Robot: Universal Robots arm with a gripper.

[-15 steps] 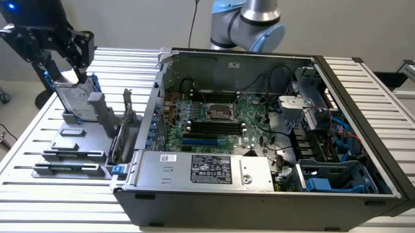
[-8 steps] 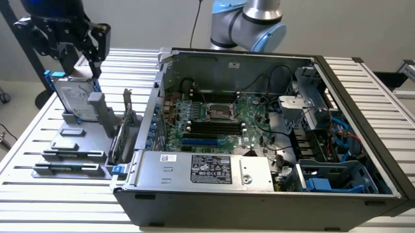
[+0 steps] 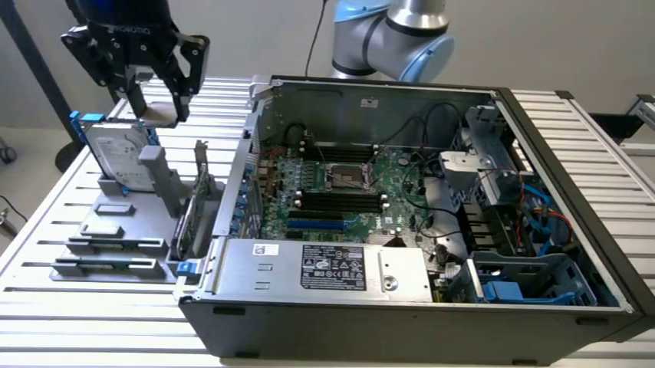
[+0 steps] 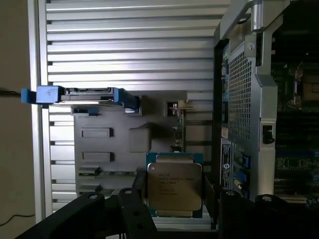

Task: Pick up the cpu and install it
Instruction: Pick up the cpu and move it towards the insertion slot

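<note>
Right up close in the wrist view, the tool [image 4: 174, 199] is clamped on the cpu [image 4: 174, 185], one dark finger on each side of it, metal top plate facing the camera. So the chip's up in the air, off the bench [image 4: 124, 50]. Below it sits the grey holder plate [image 4: 99, 149] with its plastic blocks, and the hard drive [image 4: 82, 94] in its blue frame standing at one end. In the exterior view that's all at the left; the open computer case [image 3: 409, 307] is beside it, motherboard socket [image 3: 346, 178] uncovered.
</note>
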